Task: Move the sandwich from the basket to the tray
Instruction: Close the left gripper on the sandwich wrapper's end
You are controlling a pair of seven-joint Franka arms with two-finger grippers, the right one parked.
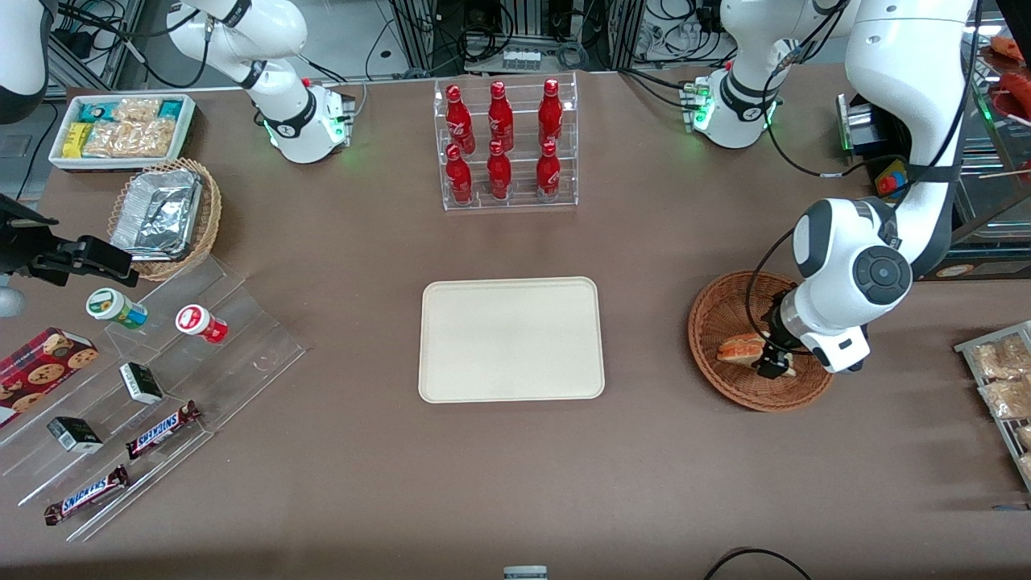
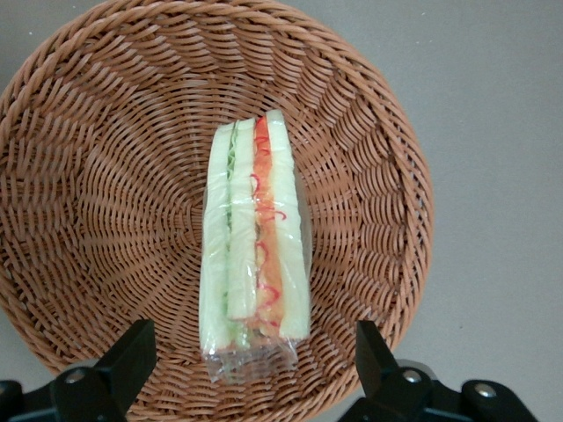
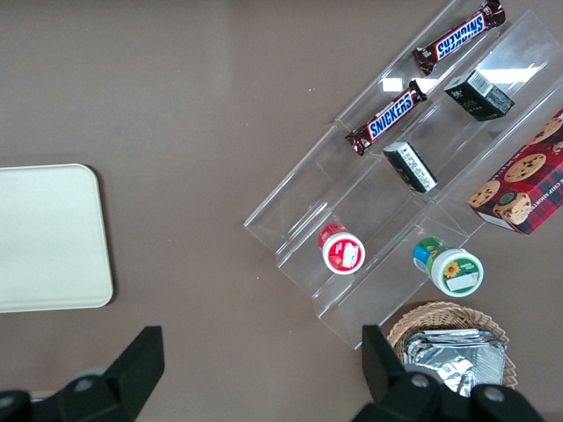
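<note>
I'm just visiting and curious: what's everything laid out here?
sandwich: one, white with orange and green layers, wrapped, in the basket.
basket: one, reddish-brown wicker, toward the working arm's end.
tray: one, cream, mid-table.
bottles: six, red, in a clear rack.
Snickers bars: two, on a clear stepped stand.
yogurt cups: two, red-lidded and green-lidded, same stand.
foil trays: silver, in a tan basket.
tool: open, low over the sandwich.
</note>
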